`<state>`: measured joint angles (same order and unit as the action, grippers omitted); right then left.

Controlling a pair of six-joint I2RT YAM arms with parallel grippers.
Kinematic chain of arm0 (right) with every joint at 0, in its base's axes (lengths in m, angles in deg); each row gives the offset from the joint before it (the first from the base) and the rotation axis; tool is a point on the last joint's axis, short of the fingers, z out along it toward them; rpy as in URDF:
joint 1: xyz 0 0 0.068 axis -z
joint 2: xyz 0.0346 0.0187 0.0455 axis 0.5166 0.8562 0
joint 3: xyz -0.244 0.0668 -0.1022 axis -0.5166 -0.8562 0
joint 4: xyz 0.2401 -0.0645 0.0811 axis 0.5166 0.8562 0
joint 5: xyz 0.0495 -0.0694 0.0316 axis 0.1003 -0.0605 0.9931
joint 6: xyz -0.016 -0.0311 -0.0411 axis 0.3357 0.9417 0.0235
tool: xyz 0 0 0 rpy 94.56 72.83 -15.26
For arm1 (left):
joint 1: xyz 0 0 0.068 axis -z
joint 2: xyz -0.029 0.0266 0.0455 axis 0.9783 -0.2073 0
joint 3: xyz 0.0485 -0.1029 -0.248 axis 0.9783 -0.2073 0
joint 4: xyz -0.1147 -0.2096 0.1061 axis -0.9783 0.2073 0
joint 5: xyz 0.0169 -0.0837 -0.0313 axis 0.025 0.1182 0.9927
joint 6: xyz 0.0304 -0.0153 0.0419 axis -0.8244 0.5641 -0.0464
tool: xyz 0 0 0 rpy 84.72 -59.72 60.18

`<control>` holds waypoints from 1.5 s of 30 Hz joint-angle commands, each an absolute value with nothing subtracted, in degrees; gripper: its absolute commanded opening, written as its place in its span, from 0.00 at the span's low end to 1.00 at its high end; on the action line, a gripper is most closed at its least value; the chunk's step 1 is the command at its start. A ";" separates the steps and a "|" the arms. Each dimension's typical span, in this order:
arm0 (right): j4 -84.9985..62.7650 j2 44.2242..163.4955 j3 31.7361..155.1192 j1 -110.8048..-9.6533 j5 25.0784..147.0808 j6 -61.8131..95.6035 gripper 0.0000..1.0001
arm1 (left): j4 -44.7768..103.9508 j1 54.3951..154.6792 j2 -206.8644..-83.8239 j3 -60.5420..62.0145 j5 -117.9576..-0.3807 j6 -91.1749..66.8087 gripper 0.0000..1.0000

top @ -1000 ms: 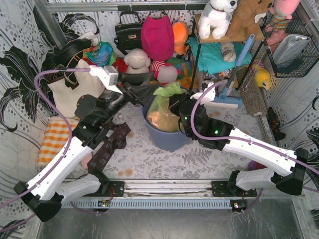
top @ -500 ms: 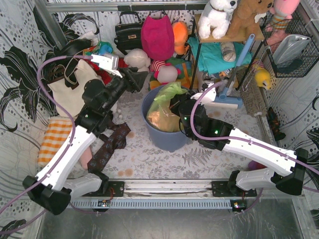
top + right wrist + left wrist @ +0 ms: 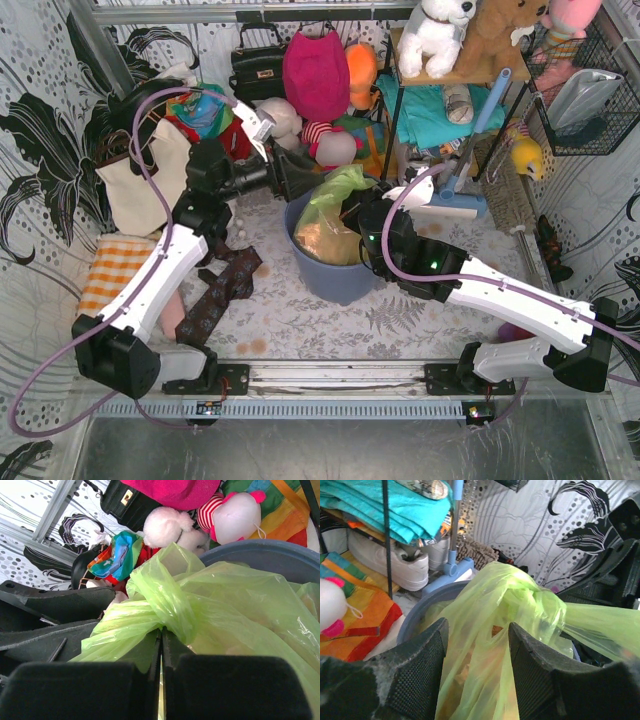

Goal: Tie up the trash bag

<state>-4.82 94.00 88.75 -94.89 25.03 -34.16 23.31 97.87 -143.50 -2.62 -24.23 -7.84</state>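
Trash bag sits in the round blue-grey bin, mid-bench, w/ bag top bunched above the rim. Crumpled brownish paper shows through the film.

R arm: right fingers are pressed together, clamped on a green strand of the bag neck at bag's 3 o'clock (top view). In left wrist view that strand runs taut toward 3 o'clock. I read this as the anchor: tension keeps the gathered neck from opening. Just above the clamp the plastic wraps round itself. Looks like a first half-knot; can't tell if it's cinched.

L arm: left fingers are apart, at bag's 10 o'clock, w/ bag top framed in the gap. Contact w/ film: can't tell. Prob. lined up to take the free side opposite the anchor.

Risk: thin film, so a hard opposing pull may tear it or lift the bag out of the bin.
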 commanded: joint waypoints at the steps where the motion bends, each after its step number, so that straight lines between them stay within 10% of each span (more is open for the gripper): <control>1: -4.15 92.83 90.08 -95.34 24.30 -34.66 0.00 | 20.17 97.72 -145.43 0.65 -18.26 -9.50 0.59; 24: -4.52 93.36 91.04 -95.30 25.35 -34.32 0.00 | 17.89 100.16 -152.03 4.31 -7.83 -10.29 0.56; 38: -3.48 93.18 90.96 -95.31 24.75 -34.44 0.00 | 16.92 100.18 -151.44 3.89 -11.58 -10.49 0.03; 45: -4.36 94.19 91.93 -95.21 24.70 -32.64 0.00 | 17.96 100.19 -147.71 1.52 -12.06 -10.69 0.00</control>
